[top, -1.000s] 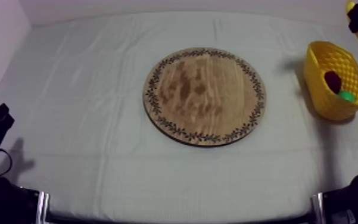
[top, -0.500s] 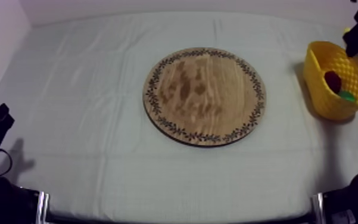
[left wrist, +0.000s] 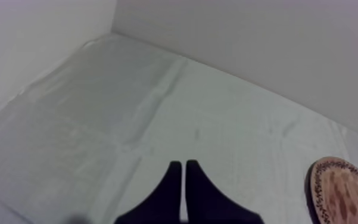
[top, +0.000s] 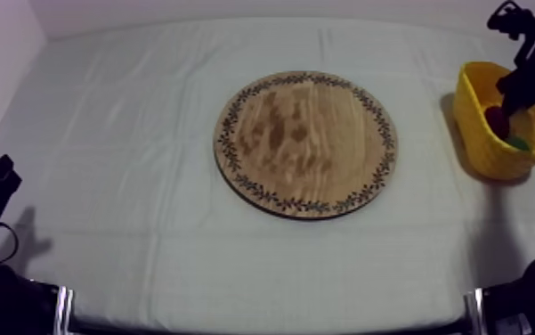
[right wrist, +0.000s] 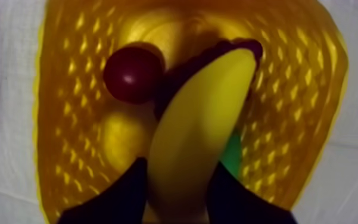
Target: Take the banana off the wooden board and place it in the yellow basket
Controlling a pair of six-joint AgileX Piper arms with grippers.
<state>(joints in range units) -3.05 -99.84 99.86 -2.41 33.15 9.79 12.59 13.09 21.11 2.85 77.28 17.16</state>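
1. The yellow toy banana (right wrist: 193, 131) is off the board. It hangs inside the mouth of the yellow lattice plastic basket (right wrist: 62, 119), roughly level across the gripper.
2. It is not yet let go, and I cannot tell whether its far end touches anything in the basket.
3. The right gripper (right wrist: 178, 170) is opening to let go of the banana. Its two black fingers (right wrist: 118, 193) are one on each side of the near end, spread only as wide as the fruit.
4. In the top view the right arm reaches in from the upper right, with the gripper directly over the basket at the right edge of the table.
5. Inside the basket, a small red fruit (right wrist: 132, 74) lies just beside the banana. A bit of something green (right wrist: 233, 155) shows on its other side, and I cannot tell what it is.
6. The round wooden board with a patterned rim (top: 306, 142) sits mid-table with no fruit on it, well apart from the basket.
7. My judgement: the pick and the carry are done. What is left is to finish opening the fingers so the banana drops in, then lift the arm away.
8. The left gripper (left wrist: 183, 179) holds nothing. Its fingers are pressed together in a narrow wedge over the grey-white cloth (left wrist: 157, 107), with the board's edge off to one side.
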